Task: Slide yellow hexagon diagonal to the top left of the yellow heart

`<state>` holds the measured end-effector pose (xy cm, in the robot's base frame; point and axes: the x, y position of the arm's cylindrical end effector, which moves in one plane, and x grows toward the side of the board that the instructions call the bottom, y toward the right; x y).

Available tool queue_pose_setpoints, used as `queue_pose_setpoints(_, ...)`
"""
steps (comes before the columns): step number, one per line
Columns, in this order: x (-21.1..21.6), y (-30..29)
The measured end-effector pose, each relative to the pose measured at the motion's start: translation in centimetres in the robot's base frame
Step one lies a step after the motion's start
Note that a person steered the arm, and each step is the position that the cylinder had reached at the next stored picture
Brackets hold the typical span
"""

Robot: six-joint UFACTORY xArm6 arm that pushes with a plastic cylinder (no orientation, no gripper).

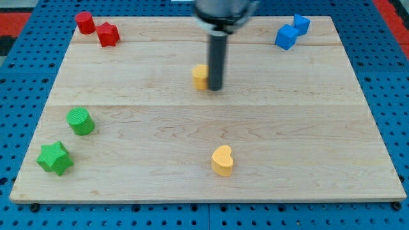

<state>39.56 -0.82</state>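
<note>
Right now my tip (215, 88) touches the yellow hexagon (200, 76), which sits just at its left, partly hidden; rod holds nothing. Yellow heart (222, 160) lies well below the tip. 2 blue blocks (291, 31) up right, 2 red blocks (97, 29) up left, 2 green blocks (68, 139) far down left.

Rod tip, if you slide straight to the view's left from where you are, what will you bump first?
My tip is right beside the yellow hexagon, on its right, so I would probably bump it first.
</note>
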Motion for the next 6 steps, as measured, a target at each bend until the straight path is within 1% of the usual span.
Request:
queue_pose_setpoints(1, -4.4, 0.5)
queue_pose_setpoints(2, -7.6, -0.2)
queue_pose_setpoints(3, -5.5, -3.6)
queue_pose_setpoints(5, 1.5, -3.8)
queue_pose_setpoints(6, 3.0, -7.8)
